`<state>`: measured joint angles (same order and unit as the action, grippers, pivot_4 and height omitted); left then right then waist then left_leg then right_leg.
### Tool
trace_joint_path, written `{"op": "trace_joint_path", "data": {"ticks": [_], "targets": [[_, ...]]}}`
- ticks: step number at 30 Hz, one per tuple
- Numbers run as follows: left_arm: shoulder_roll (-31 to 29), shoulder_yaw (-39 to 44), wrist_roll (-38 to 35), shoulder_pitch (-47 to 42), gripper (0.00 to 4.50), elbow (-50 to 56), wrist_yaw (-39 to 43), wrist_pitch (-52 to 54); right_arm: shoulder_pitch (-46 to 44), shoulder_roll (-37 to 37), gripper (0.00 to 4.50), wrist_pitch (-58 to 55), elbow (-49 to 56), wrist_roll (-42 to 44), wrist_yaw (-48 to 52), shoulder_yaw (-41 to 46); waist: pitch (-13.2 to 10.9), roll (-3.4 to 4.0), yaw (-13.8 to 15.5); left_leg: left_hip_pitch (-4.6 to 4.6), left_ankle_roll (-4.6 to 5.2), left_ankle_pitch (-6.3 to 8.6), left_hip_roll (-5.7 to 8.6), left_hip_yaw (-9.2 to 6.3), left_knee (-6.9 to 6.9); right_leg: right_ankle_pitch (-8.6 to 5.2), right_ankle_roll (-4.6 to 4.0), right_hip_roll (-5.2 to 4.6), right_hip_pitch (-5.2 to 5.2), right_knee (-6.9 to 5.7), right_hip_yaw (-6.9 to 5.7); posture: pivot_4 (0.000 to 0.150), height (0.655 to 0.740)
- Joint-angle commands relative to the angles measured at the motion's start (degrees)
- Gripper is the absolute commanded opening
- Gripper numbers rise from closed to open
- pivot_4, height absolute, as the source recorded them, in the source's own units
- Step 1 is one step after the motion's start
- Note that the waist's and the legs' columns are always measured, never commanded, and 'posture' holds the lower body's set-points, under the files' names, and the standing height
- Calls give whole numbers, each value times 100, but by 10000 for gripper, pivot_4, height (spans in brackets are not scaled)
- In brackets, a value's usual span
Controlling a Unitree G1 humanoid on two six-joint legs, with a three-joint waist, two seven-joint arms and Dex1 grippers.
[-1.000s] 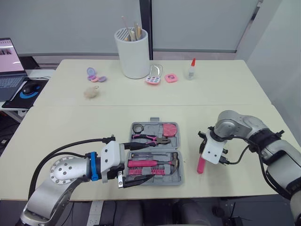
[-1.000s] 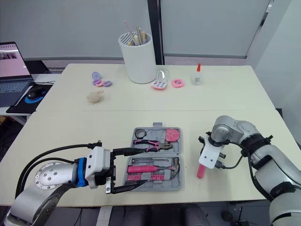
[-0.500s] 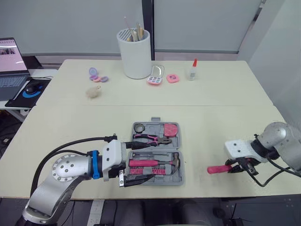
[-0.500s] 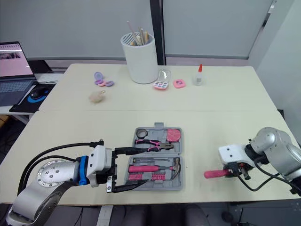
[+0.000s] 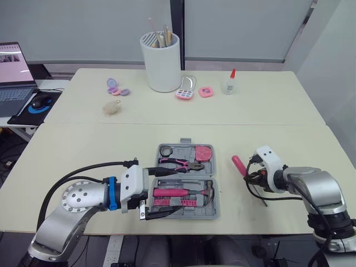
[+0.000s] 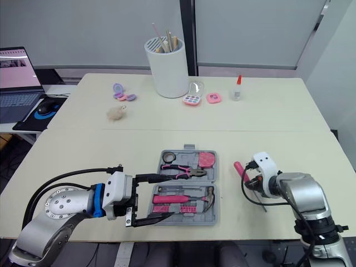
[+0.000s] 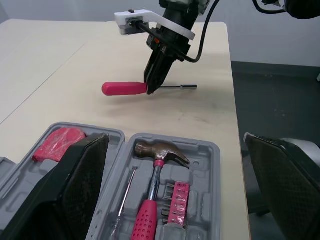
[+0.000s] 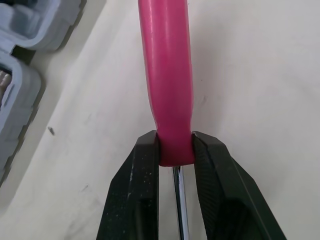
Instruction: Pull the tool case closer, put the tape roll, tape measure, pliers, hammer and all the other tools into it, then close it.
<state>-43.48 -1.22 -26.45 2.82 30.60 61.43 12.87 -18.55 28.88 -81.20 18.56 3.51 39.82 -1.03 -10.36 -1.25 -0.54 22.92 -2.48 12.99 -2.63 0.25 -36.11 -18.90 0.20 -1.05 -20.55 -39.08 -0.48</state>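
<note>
The grey tool case lies open at the table's front middle. It holds a tape roll, a pink tape measure, pliers, a pink-handled hammer and a bit rack. My left gripper is open, one finger over the case's middle and the other along its front edge. To the right of the case, my right gripper is shut on a pink-handled screwdriver where handle meets shaft. The handle points toward the case, just above the tabletop.
A white cup of sticks stands at the back, with pink compacts, a glue bottle, purple pieces and a fluffy ball near it. A laptop and mouse sit on a side desk at left.
My right arm has swung the screwdriver out to the right and back, turning its handle toward the case. The left gripper has stayed over the case.
</note>
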Motion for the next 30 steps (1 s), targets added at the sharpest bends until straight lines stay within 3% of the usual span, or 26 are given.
{"op": "trace_joint_path", "data": {"ticks": [1, 4, 6, 10, 14, 17, 23, 30], "targets": [[44, -14, 70, 73, 45000, -64, 60, -268, 85, -154, 7160, 140, 116, 87, -405, 38, 0, 0, 0, 0, 0, 0, 0, 1, 0, 0, 0, 0, -1, 0, 1, 1500, 7376], [70, -29, 138, 112, 45000, -190, 96, -426, 178, -320, 7160, 294, 78, 124, -677, -10, 0, 0, -1, 0, 0, 0, 0, 1, 0, 0, 0, 1, 0, 0, 0, 1500, 7376], [80, -41, 165, 122, 45000, -249, 107, -494, 238, -324, 14310, 411, 64, 171, -761, -84, 0, 0, -1, 1, 0, 0, 0, 1, 0, 0, 0, 1, -1, 0, 1, 1500, 7376], [86, -50, 191, 151, 45000, -337, 120, -612, 334, -409, 23732, 653, 153, 278, -953, -185, 1, 0, -6, -1, 0, 0, -1, 0, 0, 0, 0, 2, 0, -1, 0, 1500, 7376], [83, 38, 76, 170, 45000, -321, 106, -597, 586, -80, 33385, 1058, 586, 424, -816, -165, 0, 0, -6, 0, 1, 0, -1, 1, 0, 0, 0, 2, -1, -1, 0, 1500, 7376], [93, 141, -91, 188, 45000, -261, 78, -513, 977, 300, 43555, 1906, 973, 568, -497, -118, 0, -1, 1, 1, 1, 1, 0, 1, 0, 0, 1, 1, 0, 2, 0, 1500, 7376], [76, 273, -376, 220, 45000, -104, 18, -332, 1910, 688, 44375, 4357, 825, 300, -339, -99, 1, -2, 1, -1, 1, 0, -2, -1, 0, -2, 3, 2, 2, 2, -2, 1500, 7376], [15, 320, -393, 190, 45000, -86, 50, -236, 1975, 89, 44375, 5434, -307, 147, -768, -211, 6, -10, -83, -6, 0, 0, -4, 1, -1, -1, 3, 5, 6, -2, 1, 1500, 7376]]}}
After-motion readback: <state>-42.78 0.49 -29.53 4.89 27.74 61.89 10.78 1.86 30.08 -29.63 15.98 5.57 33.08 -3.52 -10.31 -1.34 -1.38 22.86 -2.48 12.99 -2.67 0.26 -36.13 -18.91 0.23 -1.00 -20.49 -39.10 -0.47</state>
